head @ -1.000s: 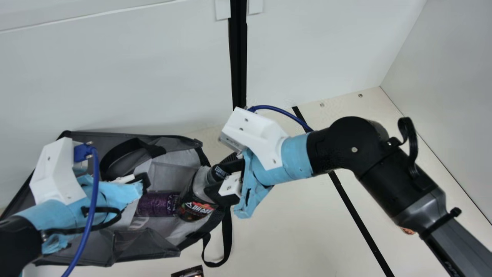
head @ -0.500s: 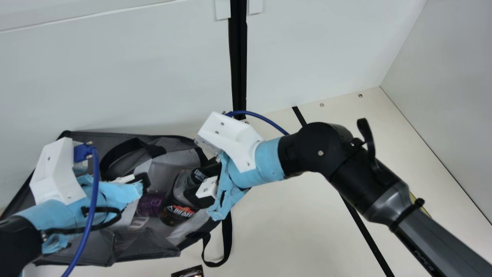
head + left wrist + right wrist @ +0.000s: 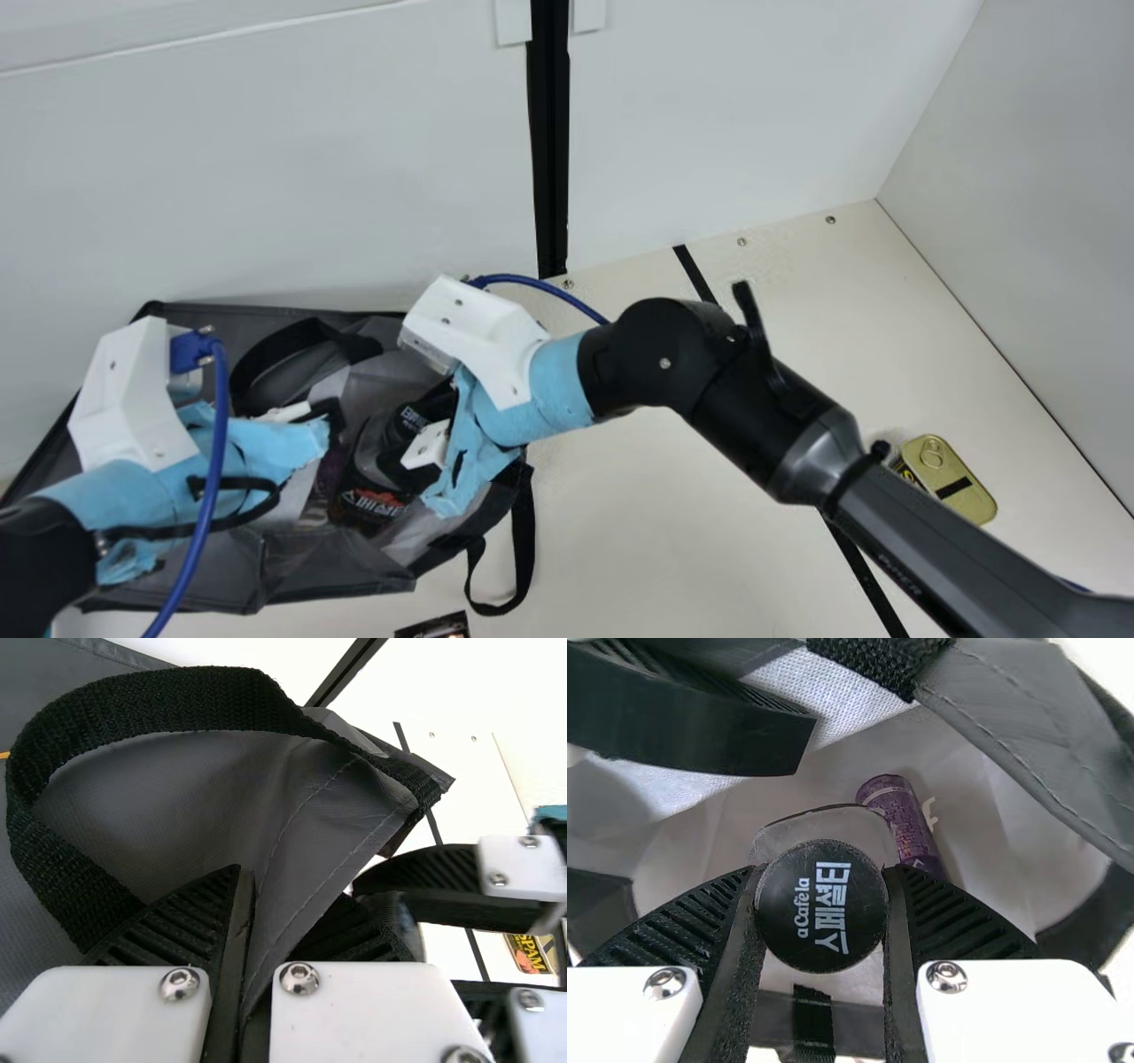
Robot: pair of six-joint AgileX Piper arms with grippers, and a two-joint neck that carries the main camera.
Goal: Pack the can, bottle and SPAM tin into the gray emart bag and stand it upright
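Main view: bottle (image 3: 370,503) tight in right pincer (image 3: 403,443), can (image 3: 902,822) beyond it, gray bag's edge (image 3: 310,850) tight in left pincer (image 3: 331,415).

The end effector (image 3: 819,912) grips the bottle (image 3: 824,904) by its black cap.

In the main view the left arm (image 3: 44,545) enters at the lower left, its blue-wrapped wrist (image 3: 142,483) leading to the left end effector (image 3: 331,418); in its wrist view the ribbed fingers (image 3: 182,921) are pinched nearly together. The right arm (image 3: 771,434) slants up from the lower right, bends at a black joint (image 3: 666,359), then angles down leftward to the right end effector (image 3: 397,436), fingers (image 3: 682,917) closed to a moderate gap
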